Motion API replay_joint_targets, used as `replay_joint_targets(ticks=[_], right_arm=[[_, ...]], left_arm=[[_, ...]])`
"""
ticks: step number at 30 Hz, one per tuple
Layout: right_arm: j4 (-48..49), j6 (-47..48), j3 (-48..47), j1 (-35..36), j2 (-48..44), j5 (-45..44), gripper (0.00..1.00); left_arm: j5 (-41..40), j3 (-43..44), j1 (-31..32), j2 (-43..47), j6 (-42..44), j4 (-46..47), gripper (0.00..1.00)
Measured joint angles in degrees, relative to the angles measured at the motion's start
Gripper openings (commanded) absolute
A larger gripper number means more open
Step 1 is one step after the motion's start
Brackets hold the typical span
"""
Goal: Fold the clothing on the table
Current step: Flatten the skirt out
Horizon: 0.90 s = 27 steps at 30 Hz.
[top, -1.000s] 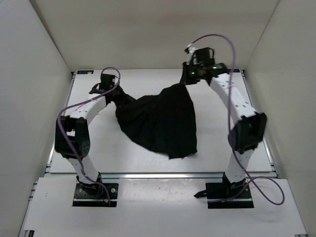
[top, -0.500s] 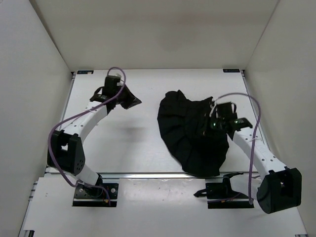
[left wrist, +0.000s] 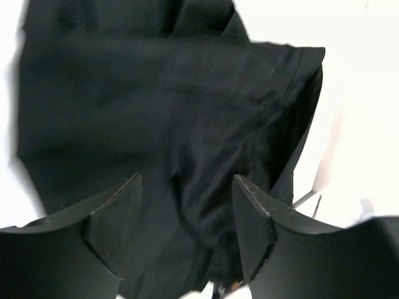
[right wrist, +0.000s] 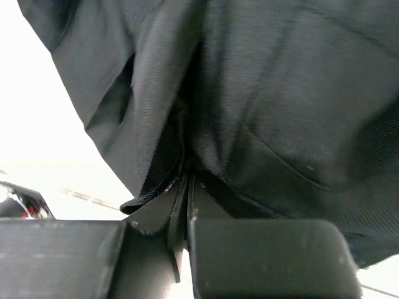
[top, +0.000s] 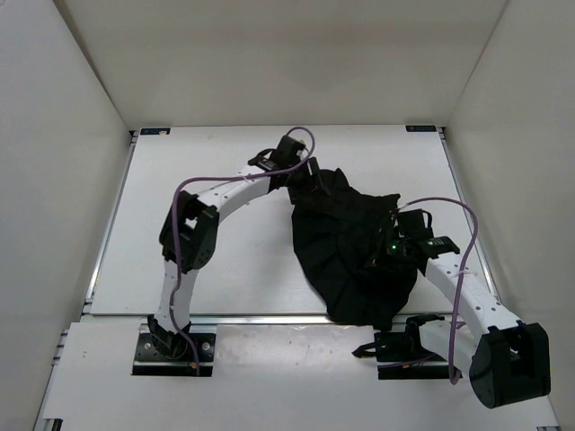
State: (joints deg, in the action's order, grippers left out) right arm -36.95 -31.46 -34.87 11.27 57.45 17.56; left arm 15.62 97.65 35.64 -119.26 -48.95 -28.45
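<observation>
Left gripper [left wrist: 187, 184]: the two black fingers stand wide apart with nothing between them. They are poised directly above the limp, wrinkled black fabric garment [top: 346, 242], at its far-left edge. Whether the fingertips touch the cloth cannot be told from the wrist view, which shows only dark folds and a stitched hem below them.

Right gripper [right wrist: 187, 187]: the fingers are pressed together with a pinched ridge of the garment caught between their tips. The cloth gathers into the grip from both sides and spreads out above it.

Seen from above, the right gripper sits at the garment's right side, low over the cloth, while the left arm arches across from the left half of the matte white rectangular table [top: 252, 269] to reach the garment's far corner.

The garment lies bunched in a rumpled heap on the right half of the table. It runs from well beyond mid-depth down to the near metal rail, where its lowest lobe reaches the edge. Pleated creases fan across its left side.

A purple cable [top: 193, 184] loops along each white arm — plain white walls [top: 63, 135] enclose the table on three sides.
</observation>
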Motion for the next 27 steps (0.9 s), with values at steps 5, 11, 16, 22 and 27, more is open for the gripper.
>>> replay_joint_targets(ticks=[5,11,16,22,27], right_arm=[[1.97,-0.15,-0.02,3.58,2.29,1.64,0.00],[2.97,-0.07,-1.18,3.56,3.21,3.52,0.00],[3.41,0.22,-3.39,2.89,3.28,4.63,0.00],[4.02,0.44,-3.72,2.54,3.28,5.95,0.01],[4.07,1.14,-3.72,1.77,3.28,7.08,0.00]], left_arm=[[-2.05,16.52,1.79,-11.43,0.15,-5.27,0.75],[-4.13,32.48,1.66,-23.98,-0.72,-14.32,0.82],[-4.09,41.27,0.94,-31.17,-1.70,-21.03,0.00],[-4.81,39.15,-0.20,-30.84,-0.42,-25.33,0.00],[-6.01,19.26,-1.86,-19.45,2.84,-21.40,0.00]])
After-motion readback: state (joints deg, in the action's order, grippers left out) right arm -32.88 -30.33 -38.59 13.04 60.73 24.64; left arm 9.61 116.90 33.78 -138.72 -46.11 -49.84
